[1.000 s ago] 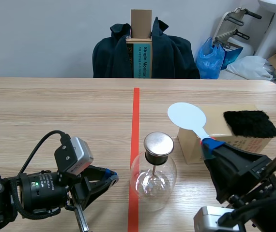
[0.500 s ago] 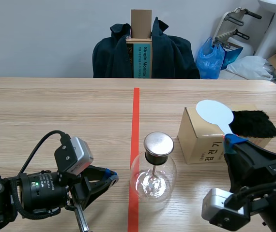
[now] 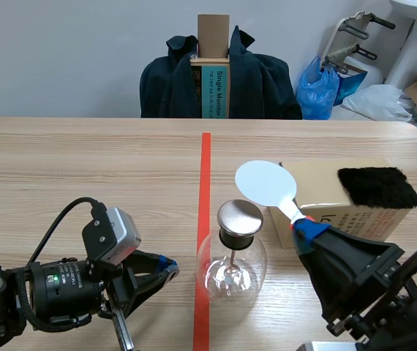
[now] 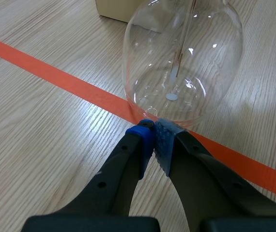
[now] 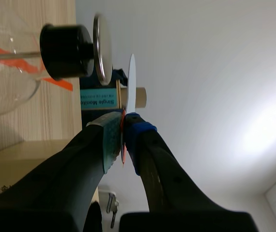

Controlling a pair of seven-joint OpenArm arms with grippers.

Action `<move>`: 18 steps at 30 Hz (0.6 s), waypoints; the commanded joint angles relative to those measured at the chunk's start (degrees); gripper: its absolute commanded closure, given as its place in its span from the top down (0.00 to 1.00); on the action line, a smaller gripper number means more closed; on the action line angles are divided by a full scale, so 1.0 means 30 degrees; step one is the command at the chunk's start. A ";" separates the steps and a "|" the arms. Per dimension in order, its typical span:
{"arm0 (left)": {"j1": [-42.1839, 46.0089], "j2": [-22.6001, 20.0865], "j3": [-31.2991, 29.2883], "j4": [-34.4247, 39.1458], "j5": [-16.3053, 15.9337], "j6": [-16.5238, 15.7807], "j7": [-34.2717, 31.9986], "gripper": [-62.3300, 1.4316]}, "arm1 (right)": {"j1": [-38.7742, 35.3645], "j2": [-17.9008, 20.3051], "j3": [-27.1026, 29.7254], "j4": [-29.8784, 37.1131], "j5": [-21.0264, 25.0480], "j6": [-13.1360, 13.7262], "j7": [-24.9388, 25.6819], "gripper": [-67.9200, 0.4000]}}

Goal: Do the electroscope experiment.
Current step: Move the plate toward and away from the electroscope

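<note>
1. The electroscope (image 3: 216, 276), a clear glass flask with a round metal cap (image 3: 240, 217), sits on the near part of the table (image 3: 84, 168), right up against the red tape line (image 3: 205, 164). A rod (image 4: 176, 67) hangs down inside the glass, but I can't tell what's happening at its tip.
2. The right gripper (image 3: 302, 225) is pinching the thin handle of the white disc paddle (image 3: 265, 183). The disc hovers just above and slightly to the right of the cap. My right wrist cam shows a thin gap, so they're close but apart.
3. The left gripper (image 3: 168, 267) lies low, left of the flask, fingers pressed together on nothing. Its tips are just beside the glass base, and I can't tell if they touch it.
4. Right of the flask and a bit farther off is a cardboard box (image 3: 318, 186) with a black fur patch (image 3: 378, 187) on top.
5. My read is that I'm on the step of bringing the disc to the cap. Next I need to ease it over the cap slowly without bumping the flask, which looks tippy, then watch the rod's end.
</note>
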 commanded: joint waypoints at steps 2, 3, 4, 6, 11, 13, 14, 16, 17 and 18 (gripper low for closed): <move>-0.0007 -0.0058 -0.0087 0.0437 -0.0124 -0.0044 -0.0321 0.05 | 0.0182 0.0306 0.0160 0.0525 0.0219 -0.0204 0.0736 0.02; -0.0007 -0.0058 -0.0087 0.0437 -0.0124 -0.0044 -0.0321 0.05 | 0.0182 0.0306 0.0160 0.0525 0.0219 -0.0204 0.1020 0.02; -0.0007 -0.0058 -0.0087 0.0437 -0.0124 -0.0044 -0.0321 0.05 | 0.0182 0.0306 0.0160 0.0525 0.0219 -0.0204 0.1290 0.02; -0.0007 -0.0058 -0.0087 0.0437 -0.0124 -0.0044 -0.0321 0.05 | 0.0182 0.0306 0.0160 0.0525 0.0219 -0.0204 0.1676 0.02; -0.0007 -0.0058 -0.0087 0.0437 -0.0124 -0.0044 -0.0321 0.05 | 0.0182 0.0306 0.0160 0.0525 0.0219 -0.0204 0.2302 0.02; -0.0007 -0.0058 -0.0087 0.0437 -0.0124 -0.0044 -0.0321 0.05 | 0.0182 0.0299 0.0160 0.0525 0.0219 -0.0204 0.2441 0.02; -0.0007 -0.0058 -0.0087 0.0437 -0.0124 -0.0044 -0.0321 0.05 | 0.0182 0.0299 0.0160 0.0525 0.0219 -0.0204 0.2521 0.02; -0.0007 -0.0058 -0.0087 0.0437 -0.0124 -0.0044 -0.0321 0.05 | 0.0182 0.0299 0.0160 0.0525 0.0219 -0.0204 0.2652 0.02; -0.0007 -0.0058 -0.0087 0.0437 -0.0124 -0.0044 -0.0321 0.05 | 0.0182 0.0299 0.0160 0.0525 0.0219 -0.0204 0.2718 0.02; -0.0007 -0.0058 -0.0087 0.0437 -0.0124 -0.0044 -0.0321 0.05 | 0.0182 0.0299 0.0160 0.0525 0.0219 -0.0204 0.2761 0.02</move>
